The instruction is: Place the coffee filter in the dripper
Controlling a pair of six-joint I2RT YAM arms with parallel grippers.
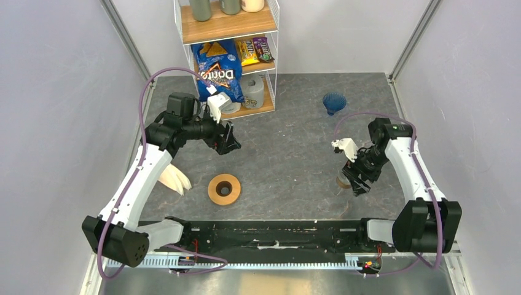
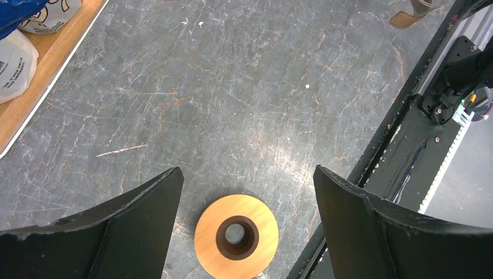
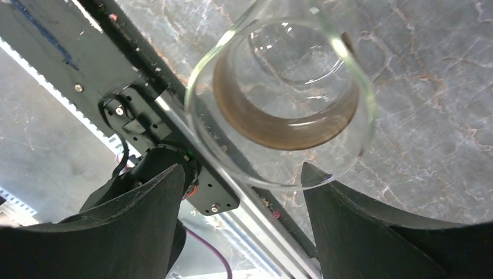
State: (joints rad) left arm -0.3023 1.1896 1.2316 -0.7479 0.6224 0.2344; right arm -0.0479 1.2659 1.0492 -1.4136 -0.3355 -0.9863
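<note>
Fingers (image 2: 145, 215) of the left gripper (image 2: 245, 170) stand wide apart above a wooden ring (image 2: 206, 232) on the grey table (image 2: 232, 87), those of the right gripper (image 3: 241, 165) equally spread around a clear glass cup's (image 3: 279, 104) near rim, the blue dripper (image 1: 334, 102) well apart toward the far right.

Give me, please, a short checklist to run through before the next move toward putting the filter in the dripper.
1. Left pincer open and empty: ok.
2. Right pincer open, glass cup at its tips but not clamped: ok.
3. Dripper standing clear of both arms: ok.
4. No paper inside the dripper yet: ok.
5. Cream filter bundle lying beside the left arm: ok.
6. Single coffee filter located: cannot tell.
</note>
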